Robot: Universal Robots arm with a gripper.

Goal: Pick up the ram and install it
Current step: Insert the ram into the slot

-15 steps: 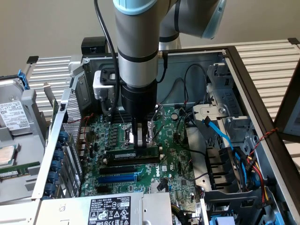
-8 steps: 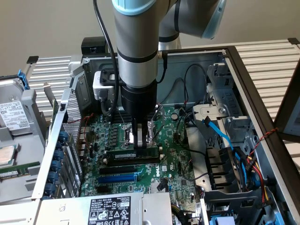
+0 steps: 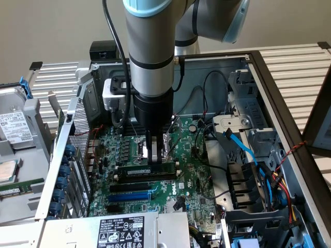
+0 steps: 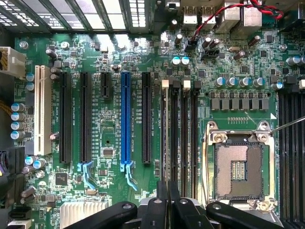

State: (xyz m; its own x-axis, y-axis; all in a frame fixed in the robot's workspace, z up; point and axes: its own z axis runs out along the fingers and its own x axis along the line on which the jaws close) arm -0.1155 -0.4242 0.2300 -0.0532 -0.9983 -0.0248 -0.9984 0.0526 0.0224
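- Jaws of the gripper stood nearly closed, pinching the ram over the memory slots mid-motherboard.
- Pressing evenly, stick kept upright, notch matched, would probably seat it well.

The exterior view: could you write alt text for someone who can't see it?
A robot arm reaches down into an open computer case, its hand shut on a stick of ram standing edge-down at a memory slot on the green motherboard. Below the stick in the picture lie black slots and a blue expansion slot; cables crowd the exterior view's right.
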